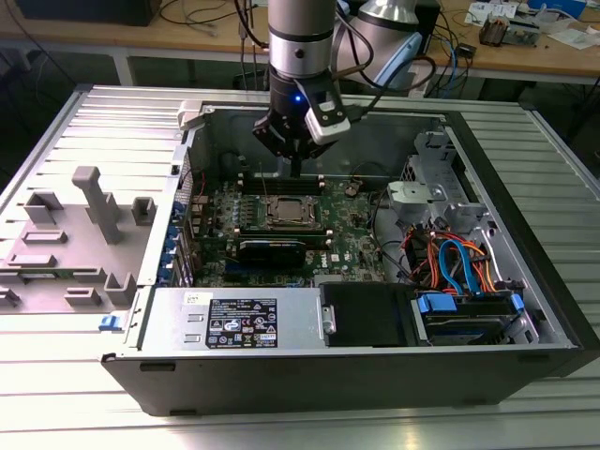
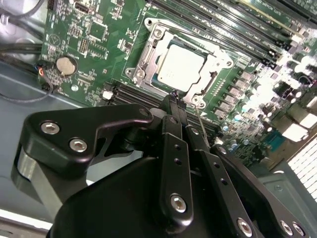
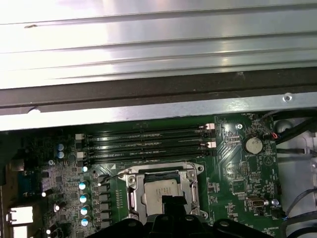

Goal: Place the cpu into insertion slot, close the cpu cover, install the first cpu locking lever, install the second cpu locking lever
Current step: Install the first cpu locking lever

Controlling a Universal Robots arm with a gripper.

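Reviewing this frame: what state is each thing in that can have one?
cpu: seated in the insertion slot.
cpu cover: down flat around the cpu.
locking lever: thin wire angled off the slot, seemingly unlatched.
gripper: jaws together, just over the slot's edge by that lever.
computer case: on its side, open.

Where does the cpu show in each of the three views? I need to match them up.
Exterior view: the cpu sits mid-motherboard, toward the exterior view's left of the case's middle.
Second wrist view: the cpu is the pale square framed by the cpu cover.
First wrist view: the cpu lies beside the slots, on their side away from the case wall.
Shared landmark: the black memory slots alongside it.
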